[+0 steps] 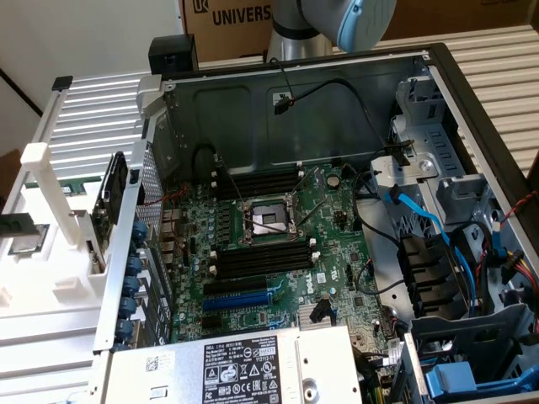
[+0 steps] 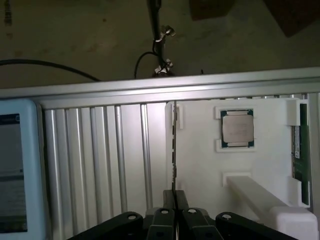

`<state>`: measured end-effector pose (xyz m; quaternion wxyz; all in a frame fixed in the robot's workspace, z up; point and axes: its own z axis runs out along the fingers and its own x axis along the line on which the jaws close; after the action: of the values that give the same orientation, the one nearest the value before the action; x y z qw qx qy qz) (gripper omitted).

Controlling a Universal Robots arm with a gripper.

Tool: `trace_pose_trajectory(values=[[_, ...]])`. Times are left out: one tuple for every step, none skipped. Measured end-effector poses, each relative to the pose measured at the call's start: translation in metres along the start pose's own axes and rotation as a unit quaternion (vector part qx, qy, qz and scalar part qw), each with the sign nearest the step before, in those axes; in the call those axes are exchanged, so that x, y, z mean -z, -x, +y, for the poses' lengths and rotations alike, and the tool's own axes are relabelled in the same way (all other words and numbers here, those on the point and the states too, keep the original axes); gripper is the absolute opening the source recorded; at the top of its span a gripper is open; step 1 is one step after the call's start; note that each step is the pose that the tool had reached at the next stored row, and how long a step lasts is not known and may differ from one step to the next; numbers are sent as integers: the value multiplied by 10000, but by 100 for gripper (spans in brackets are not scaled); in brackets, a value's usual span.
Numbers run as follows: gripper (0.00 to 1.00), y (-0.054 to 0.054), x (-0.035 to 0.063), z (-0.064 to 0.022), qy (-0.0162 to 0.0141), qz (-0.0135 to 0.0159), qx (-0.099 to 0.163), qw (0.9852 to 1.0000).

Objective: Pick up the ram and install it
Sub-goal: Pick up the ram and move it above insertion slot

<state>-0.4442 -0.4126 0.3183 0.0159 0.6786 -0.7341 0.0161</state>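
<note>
My gripper [image 2: 175, 200] shows in the wrist view with its two black fingers [image 2: 164, 220] pressed together on a thin dark stick seen edge-on, the ram [image 2: 173, 150]. The ram runs straight out from the fingertips, and its far end lines up with a small white bracket [image 2: 179, 115] on the white fixture [image 2: 200, 165] below. I cannot tell whether it still touches that fixture. In the exterior view the arm [image 1: 337, 21] stands behind the open computer case. The long black memory slots [image 1: 257, 181] [image 1: 261, 257] lie on either side of the processor socket [image 1: 268, 220].
A square silver processor chip [image 2: 237, 127] [image 1: 21, 240] rests in the white fixture [image 1: 50, 210], and another green board [image 2: 297, 150] stands at its edge. A tablet [image 2: 15, 165] lies on the slatted aluminium table [image 2: 100, 160]. Cables [image 1: 421, 219] and drive bays crowd the case at the exterior view's right.
</note>
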Motion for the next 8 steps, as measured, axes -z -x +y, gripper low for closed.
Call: trace_pose_trajectory(values=[[13,0,45,-21,-1,4,-1,10000],[13,0,89,-43,-1,7,-1,10000],[13,-1,134,-66,-1,12,-1,10000],[13,-1,169,-87,-2,15,-1,10000],[13,0,192,-106,-3,25,-4,10000],[13,1,199,-115,-4,43,-15,10000],[13,2,199,-118,-4,50,-26,10000],[13,1,199,-118,-3,51,-33,10000]])
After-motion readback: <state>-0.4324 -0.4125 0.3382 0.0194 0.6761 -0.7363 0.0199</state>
